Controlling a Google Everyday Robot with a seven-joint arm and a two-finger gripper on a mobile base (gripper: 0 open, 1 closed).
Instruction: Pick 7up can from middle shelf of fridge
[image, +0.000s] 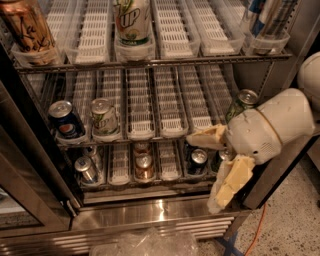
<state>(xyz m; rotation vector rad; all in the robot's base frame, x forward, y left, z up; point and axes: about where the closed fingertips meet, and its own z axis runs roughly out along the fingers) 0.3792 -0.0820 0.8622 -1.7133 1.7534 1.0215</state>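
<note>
Camera view showed my gripper hanging at the right front of the fridge, about level with the front rail of the middle shelf. Its two pale fingers were spread wide with nothing between them, one pointing toward the left of the picture and the other pointing down.

The 7up can stood well apart from me. It was off toward the left side of the picture and a little higher, at the front of the second lane from the left on that same shelf. Several white slotted lanes lay between us. The can was upright with its long axis vertical, so I judged I would have to travel sideways along the shelf front and close on its sides.

It looked short, with a pale whitish-green body, green and yellow marks, and a silver top. A blue Pepsi can stood just beside it on the far side. A darker green can stood much nearer my wrist, and I judged it the one to avoid.
</note>
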